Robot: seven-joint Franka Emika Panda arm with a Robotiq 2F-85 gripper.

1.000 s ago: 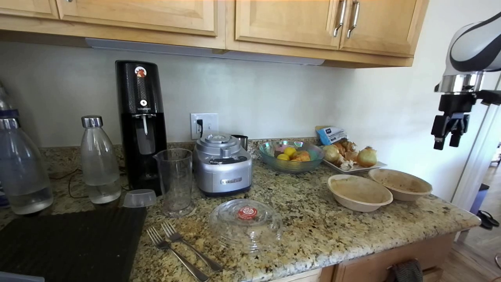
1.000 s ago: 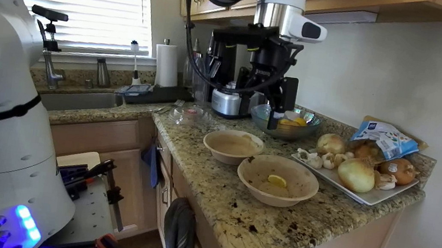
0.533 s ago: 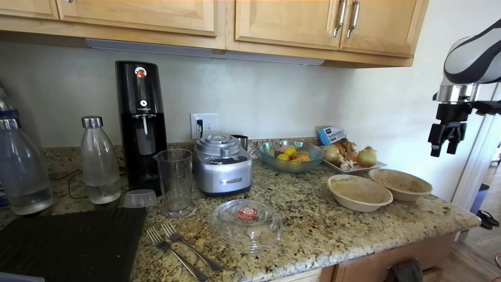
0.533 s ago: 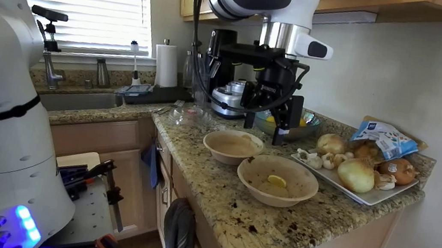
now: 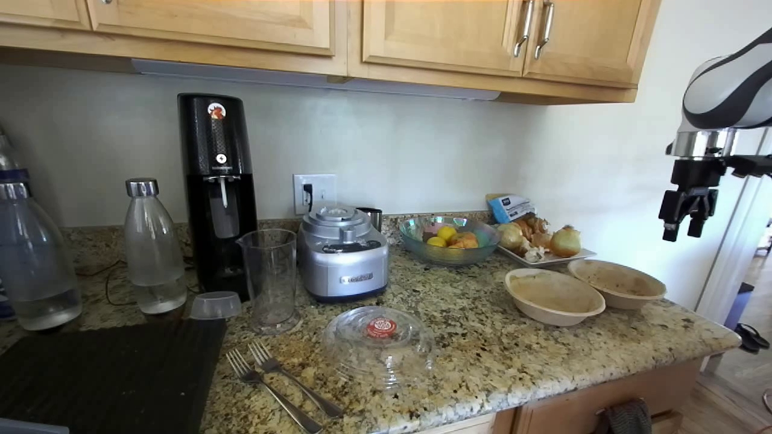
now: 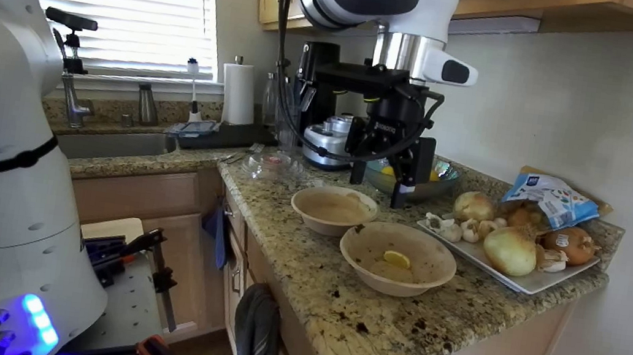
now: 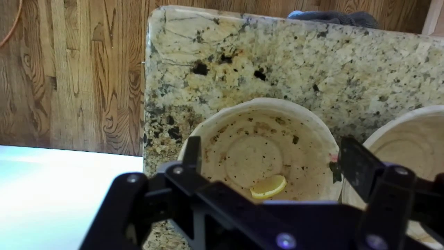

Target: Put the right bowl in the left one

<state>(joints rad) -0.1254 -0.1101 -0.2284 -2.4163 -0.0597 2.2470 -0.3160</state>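
The right bowl (image 6: 363,261) is tan, with food specks and a lemon slice (image 6: 397,259) inside. It stands on the counter in both exterior views (image 5: 621,286) and fills the middle of the wrist view (image 7: 255,156). The left bowl (image 6: 334,206) is a like tan bowl close beside it, also in both exterior views (image 5: 555,295). It shows partly at the right of the wrist view (image 7: 409,149). My gripper (image 6: 378,187) (image 5: 683,231) is open and empty, raised above the bowls. In the wrist view its fingers (image 7: 272,158) appear on either side of the right bowl.
A white tray of onions and garlic (image 6: 515,284) and a glass fruit bowl (image 6: 445,186) stand near the bowls. A clear plastic lid (image 5: 380,346), two forks (image 5: 283,386) and a food processor (image 5: 344,259) are farther along. The counter edge (image 6: 304,306) runs close to the bowls.
My gripper has come down a little over the counter, then stayed nearly still for the last half second. It stays open. The bowls have not moved.
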